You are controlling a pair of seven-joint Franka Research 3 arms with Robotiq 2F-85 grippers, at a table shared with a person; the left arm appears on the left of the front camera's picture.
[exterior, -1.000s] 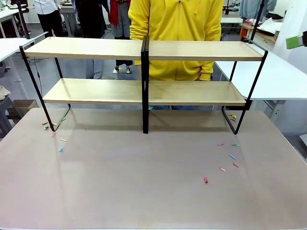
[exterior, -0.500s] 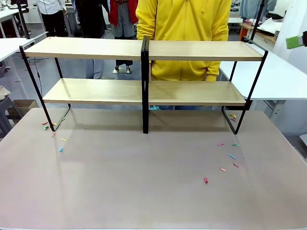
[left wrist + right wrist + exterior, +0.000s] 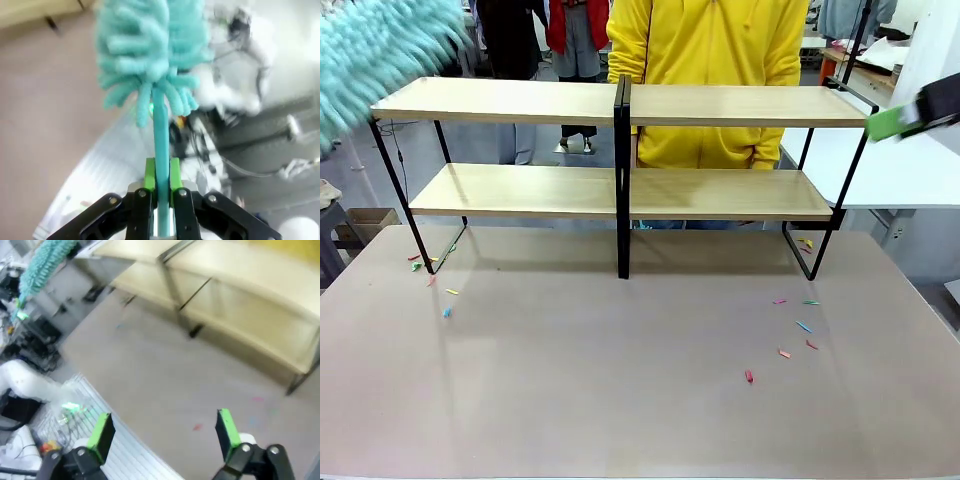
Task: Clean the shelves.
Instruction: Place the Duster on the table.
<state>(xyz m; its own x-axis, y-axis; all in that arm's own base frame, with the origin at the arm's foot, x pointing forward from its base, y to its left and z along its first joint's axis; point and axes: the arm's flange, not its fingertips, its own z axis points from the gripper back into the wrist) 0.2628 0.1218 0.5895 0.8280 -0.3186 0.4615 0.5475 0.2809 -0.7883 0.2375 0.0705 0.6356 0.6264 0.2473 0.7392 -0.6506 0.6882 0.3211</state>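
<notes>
Spanning table: shelves [image 3: 620, 105], light-wood boards bare; left jaws clamping teal duster [image 3: 150, 55]; right jaws wide.

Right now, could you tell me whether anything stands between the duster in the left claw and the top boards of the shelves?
Nothing visible does. The left claw is shut on the teal duster, whose head hangs at the left end of the shelves; the top boards lie bare.

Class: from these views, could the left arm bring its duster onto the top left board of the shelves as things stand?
Probably yes. The left gripper has its jaws shut on the duster, whose head hangs at the top left board of the shelves. That board is bare, and the person stands behind the middle, off to the side.
</notes>
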